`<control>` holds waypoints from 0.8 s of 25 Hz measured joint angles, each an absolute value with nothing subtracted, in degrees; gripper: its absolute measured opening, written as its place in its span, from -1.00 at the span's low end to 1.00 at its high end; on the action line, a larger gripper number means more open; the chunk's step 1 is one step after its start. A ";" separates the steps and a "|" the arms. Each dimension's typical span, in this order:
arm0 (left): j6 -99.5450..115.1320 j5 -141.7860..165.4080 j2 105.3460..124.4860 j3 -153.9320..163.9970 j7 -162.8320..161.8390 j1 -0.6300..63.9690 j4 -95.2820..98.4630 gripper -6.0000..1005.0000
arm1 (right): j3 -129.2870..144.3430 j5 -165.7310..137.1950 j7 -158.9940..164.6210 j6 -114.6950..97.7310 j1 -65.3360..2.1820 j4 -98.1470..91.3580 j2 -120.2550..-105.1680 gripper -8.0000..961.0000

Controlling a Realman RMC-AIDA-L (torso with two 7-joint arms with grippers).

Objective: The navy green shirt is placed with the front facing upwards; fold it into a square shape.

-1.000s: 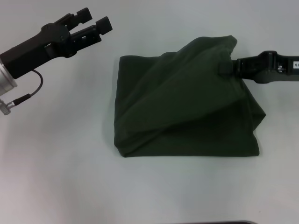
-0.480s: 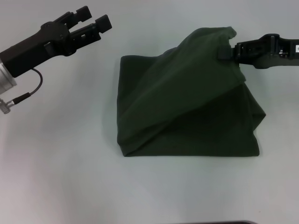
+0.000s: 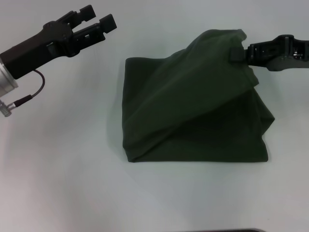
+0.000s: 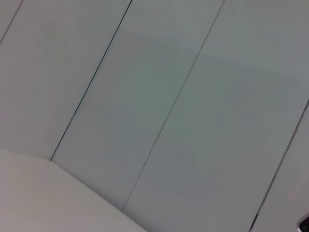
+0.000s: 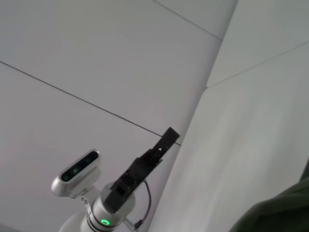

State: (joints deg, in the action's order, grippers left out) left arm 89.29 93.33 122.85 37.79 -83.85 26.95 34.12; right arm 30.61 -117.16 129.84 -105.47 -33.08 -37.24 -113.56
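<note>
The navy green shirt (image 3: 193,106) lies on the pale table (image 3: 63,169), a little right of the middle in the head view. It is already folded into a thick, roughly square bundle: its near edge and left edge rest flat on the table, while its far right corner is lifted off the surface into a peak. From that peak the cloth slopes down in a broad diagonal fold toward the bundle's near left corner, and no lettering shows on the upper face.

The right gripper (image 3: 235,52) comes in from the right edge of the view and holds the raised corner — its fingers are pinched together on the fabric just below the peak, with the cloth draped away beneath them.

The left gripper (image 3: 99,21) hangs above the table at the far left, well apart from the shirt, holding nothing. Its two dark fingers are spread, with a clear gap between them.

From the right wrist view, a dark green edge of the shirt (image 5: 280,208) shows in one corner, and the left gripper (image 5: 164,141) appears farther off. There are no containers — only the shirt on the table.
</note>
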 joint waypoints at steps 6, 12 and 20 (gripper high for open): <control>89.28 93.33 122.95 37.79 -83.84 26.93 34.07 0.86 | 31.03 -117.90 129.56 -105.02 -31.21 -36.52 -113.60 -0.91; 89.29 93.56 122.95 37.79 -83.83 26.90 34.08 0.85 | 31.51 -118.27 129.41 -102.63 -27.72 -36.41 -113.86 -0.91; 89.06 93.74 122.97 38.12 -83.84 26.94 34.13 0.85 | 31.86 -118.91 128.00 -100.34 -25.04 -34.03 -113.88 -0.86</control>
